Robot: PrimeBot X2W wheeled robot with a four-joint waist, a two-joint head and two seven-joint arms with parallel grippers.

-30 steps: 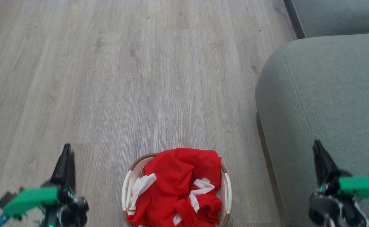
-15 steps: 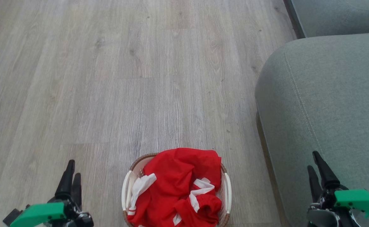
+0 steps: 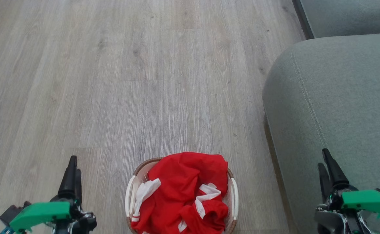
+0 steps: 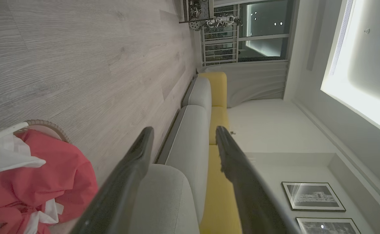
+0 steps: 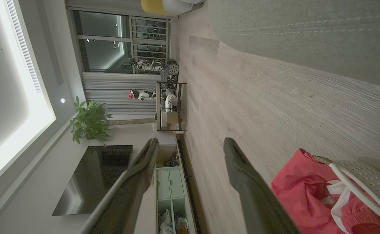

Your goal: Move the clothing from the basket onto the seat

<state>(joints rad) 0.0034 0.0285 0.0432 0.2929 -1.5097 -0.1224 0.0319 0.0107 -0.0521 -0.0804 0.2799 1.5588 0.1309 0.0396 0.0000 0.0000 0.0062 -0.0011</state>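
wooden floor [image 3: 144, 81] ahead; left tool [image 4: 184, 129], right tool [image 5: 191, 140] spread, empty.

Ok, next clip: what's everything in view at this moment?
clothing: one heap, red with white trim, in the basket
basket: one, white with brown rim, on the floor left of the seat
seat: one, grey-green, right side
floor: one, pale grey wood, under the basket
framed pictures: two, black-framed, on the wall
plant: one, green, by the curtain
left gripper: one, dark, open, lower left
right gripper: one, dark, open, lower right
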